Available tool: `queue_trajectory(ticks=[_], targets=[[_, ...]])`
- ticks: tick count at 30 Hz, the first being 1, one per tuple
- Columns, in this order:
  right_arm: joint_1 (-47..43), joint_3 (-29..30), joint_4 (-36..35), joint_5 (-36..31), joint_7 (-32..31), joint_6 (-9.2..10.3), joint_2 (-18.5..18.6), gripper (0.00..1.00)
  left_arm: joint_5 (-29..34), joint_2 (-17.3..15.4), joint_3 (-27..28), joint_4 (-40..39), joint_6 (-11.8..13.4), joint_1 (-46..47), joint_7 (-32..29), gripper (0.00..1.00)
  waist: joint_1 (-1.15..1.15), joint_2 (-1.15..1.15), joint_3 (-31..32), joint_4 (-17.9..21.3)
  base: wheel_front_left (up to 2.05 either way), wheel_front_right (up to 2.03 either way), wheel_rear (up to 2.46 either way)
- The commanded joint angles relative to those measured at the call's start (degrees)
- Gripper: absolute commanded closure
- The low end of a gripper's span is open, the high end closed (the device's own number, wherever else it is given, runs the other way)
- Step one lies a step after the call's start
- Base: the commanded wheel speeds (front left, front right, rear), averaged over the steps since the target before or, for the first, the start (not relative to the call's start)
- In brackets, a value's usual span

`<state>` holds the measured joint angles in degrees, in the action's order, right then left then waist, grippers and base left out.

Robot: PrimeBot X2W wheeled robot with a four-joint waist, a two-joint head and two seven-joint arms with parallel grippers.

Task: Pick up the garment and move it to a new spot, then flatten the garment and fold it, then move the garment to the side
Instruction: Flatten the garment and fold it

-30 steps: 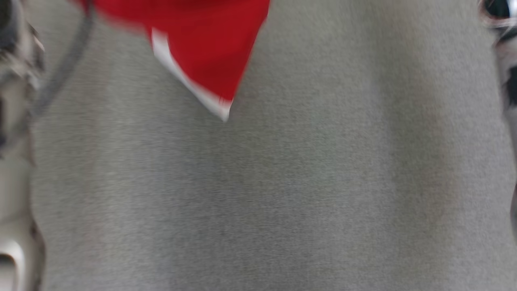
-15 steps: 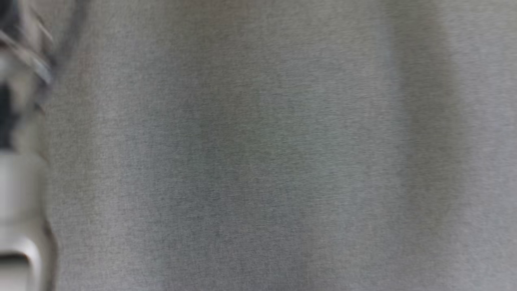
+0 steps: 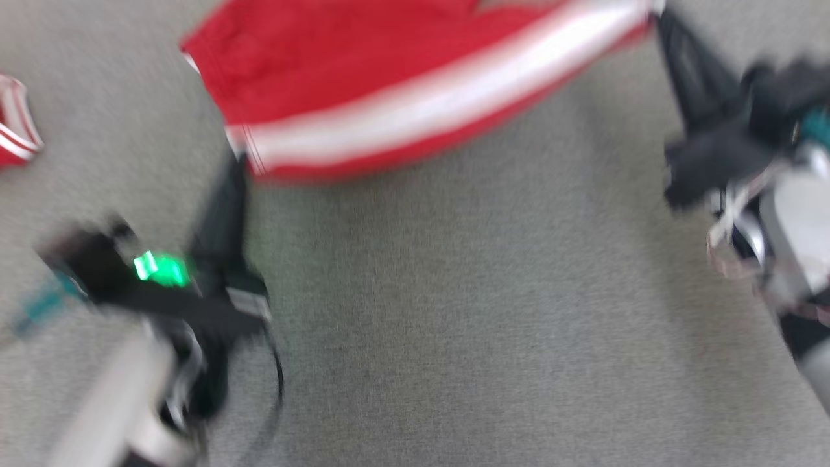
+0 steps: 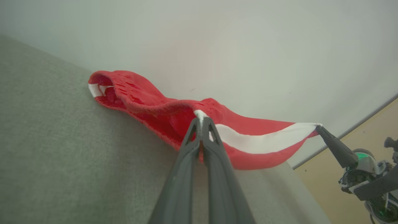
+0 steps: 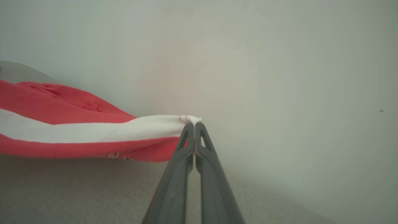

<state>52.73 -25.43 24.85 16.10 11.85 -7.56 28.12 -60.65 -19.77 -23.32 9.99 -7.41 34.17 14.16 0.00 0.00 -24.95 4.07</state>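
The garment (image 3: 389, 84) is red with a broad white stripe, stretched across the top of the blurred head view over the grey fabric surface (image 3: 454, 324). My left gripper (image 3: 238, 159) is shut on its left corner, my right gripper (image 3: 658, 16) shut on its right corner. In the left wrist view the left gripper (image 4: 201, 119) pinches the white edge of the garment (image 4: 149, 102), whose far end trails on the surface; the right gripper (image 4: 318, 127) holds the other corner. In the right wrist view the right gripper (image 5: 193, 123) clamps the white stripe end of the garment (image 5: 77, 130).
Another red and white striped piece of cloth (image 3: 16, 133) lies at the left edge of the head view. A pale wall (image 4: 217, 46) rises behind the grey surface. Tan floor (image 4: 342, 174) lies beyond the surface's right edge.
The head camera has swung, with heavy blur. The garment and both grippers have come into the head view; half a second ago it held just grey surface and part of my left arm.
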Motion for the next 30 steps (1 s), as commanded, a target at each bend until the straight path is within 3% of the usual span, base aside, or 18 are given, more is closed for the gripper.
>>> queue_trajectory(ticks=[1,8,17,24,30], targets=[[-3.77,-0.46,-2.19,1.49,-1.43,0.15,2.08,1.0,2.89,-0.74,-1.23,-0.53,-0.1,-3.81,0.68,1.0,0.0,0.0,8.0,0.46,0.0,0.0,0.0],[-20.81,-4.81,-16.17,9.11,-9.81,0.15,8.93,1.0,7.43,1.34,-3.41,-1.9,-0.1,-17.88,1.09,1.0,0.0,0.0,14.56,1.59,0.0,0.0,0.0],[-40.68,-3.79,-30.32,17.12,-21.78,0.15,16.74,1.0,10.77,-0.44,-2.29,-2.72,-0.09,-30.32,1.12,1.0,0.0,0.0,17.48,2.24,0.0,0.0,0.0],[-51.26,-0.02,-35.0,20.05,-27.45,0.15,16.96,1.0,10.55,-2.47,-1.26,-4.66,0.47,-37.49,1.13,1.0,0.0,0.0,17.51,1.74,0.0,0.0,0.0],[-51.04,2.89,-37.2,17.8,-27.4,0.15,17.15,1.0,10.74,-2.13,-0.47,-8.04,0.48,-38.02,1.13,1.0,0.0,0.0,16.65,0.96,0.0,0.0,0.0]])
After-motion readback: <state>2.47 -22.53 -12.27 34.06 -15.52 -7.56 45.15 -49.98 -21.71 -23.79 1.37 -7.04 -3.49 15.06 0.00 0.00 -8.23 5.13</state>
